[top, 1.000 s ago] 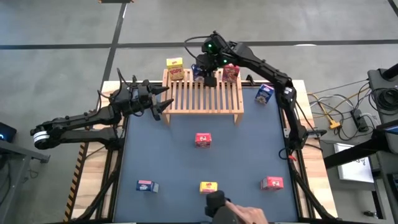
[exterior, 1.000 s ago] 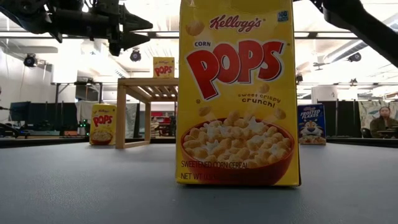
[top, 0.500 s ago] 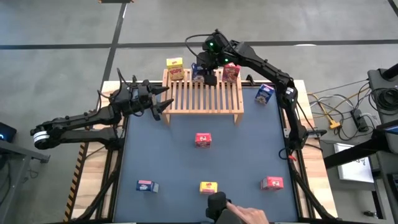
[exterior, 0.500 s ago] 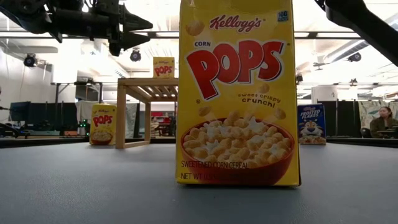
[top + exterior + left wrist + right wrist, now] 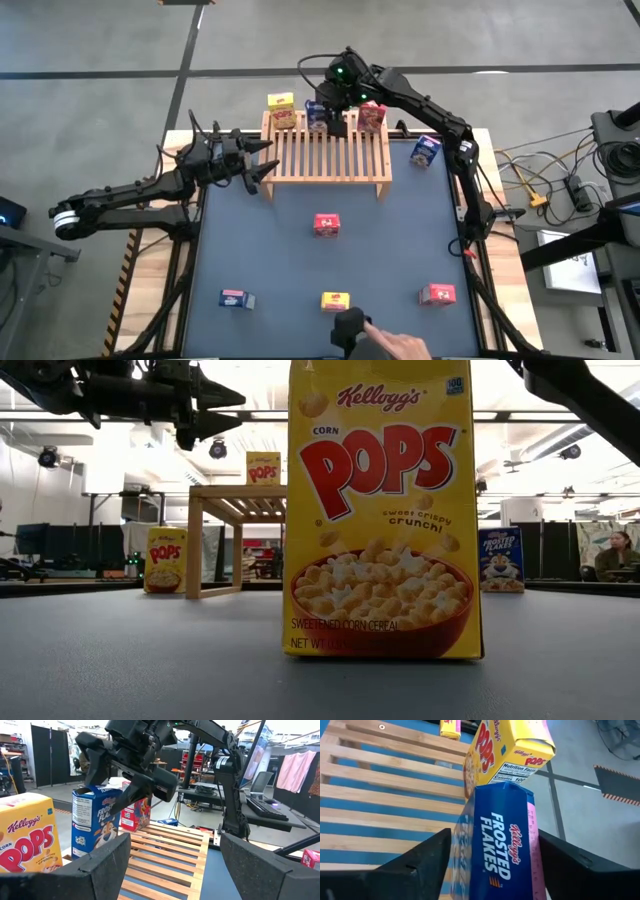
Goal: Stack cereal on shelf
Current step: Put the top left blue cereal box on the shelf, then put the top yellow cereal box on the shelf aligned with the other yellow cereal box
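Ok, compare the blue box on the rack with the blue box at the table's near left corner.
The Frosted Flakes box on the rack stands upright on the slats between the right gripper's jaws; the blue box near the left corner stands upright on the table mat, with no gripper near it. Both are small blue cereal boxes.

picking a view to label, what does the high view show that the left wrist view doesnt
Only the high view: five boxes down on the blue mat, such as the red box, a person's hand at the near edge, and the left pincer beside the rack.
Only the left wrist view: the Frosted Flakes front and the room behind.
Both: the slatted rack, the blue box on it, and the right pincer open around it.
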`<state>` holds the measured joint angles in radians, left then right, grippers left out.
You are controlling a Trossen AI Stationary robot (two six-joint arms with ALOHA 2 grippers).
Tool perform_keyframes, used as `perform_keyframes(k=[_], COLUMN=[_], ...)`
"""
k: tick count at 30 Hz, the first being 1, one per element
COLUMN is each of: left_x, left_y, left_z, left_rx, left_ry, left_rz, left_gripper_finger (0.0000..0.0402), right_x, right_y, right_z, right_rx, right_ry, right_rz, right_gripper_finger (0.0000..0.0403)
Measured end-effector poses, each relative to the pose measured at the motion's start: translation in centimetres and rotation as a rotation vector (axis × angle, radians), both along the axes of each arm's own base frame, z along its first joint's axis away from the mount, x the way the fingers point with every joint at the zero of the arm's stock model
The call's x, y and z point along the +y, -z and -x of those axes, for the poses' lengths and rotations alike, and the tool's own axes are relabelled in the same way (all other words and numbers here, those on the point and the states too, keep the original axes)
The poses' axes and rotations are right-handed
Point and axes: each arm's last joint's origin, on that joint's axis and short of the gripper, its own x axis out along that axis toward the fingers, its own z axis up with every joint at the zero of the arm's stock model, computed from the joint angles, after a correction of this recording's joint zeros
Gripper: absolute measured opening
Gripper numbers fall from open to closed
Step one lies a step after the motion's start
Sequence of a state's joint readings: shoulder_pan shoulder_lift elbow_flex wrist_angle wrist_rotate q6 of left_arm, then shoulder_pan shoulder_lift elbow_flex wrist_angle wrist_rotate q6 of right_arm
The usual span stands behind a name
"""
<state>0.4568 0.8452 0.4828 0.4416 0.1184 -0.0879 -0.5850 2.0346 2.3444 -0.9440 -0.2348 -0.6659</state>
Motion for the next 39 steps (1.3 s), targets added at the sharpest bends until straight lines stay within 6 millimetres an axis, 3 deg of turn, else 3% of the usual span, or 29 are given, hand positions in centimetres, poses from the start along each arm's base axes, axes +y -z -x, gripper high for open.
perform_keyframes(k=[6,13,32,36,39], left_x=[0.0,0.0,0.0,0.0,0.2], left_y=[0.0,0.0,0.0,0.2,0.2], left_z=[0.0,0.0,0.0,0.0,-0.2], left_rx=[0.0,0.001,0.0,0.018,0.114], left_ry=[0.0,-0.001,-0.002,-0.004,-0.014], left_rz=[0.0,0.0,0.0,0.001,0.027], left_gripper_finger=[0.029,0.029,0.029,0.029,0.029], right_x=[0.0,0.1,1.7,2.6,5.0], right_y=[0.0,-0.3,-4.0,-5.0,-6.5], right_z=[0.0,0.2,2.4,3.1,3.5], right_rx=[-0.001,-0.007,-0.078,-0.089,-0.104], right_ry=[0.003,0.002,0.01,0.006,-0.032], right_rz=[-0.003,0.003,0.035,0.034,0.032], right_gripper_finger=[0.0291,0.0293,0.0299,0.0299,0.0298])
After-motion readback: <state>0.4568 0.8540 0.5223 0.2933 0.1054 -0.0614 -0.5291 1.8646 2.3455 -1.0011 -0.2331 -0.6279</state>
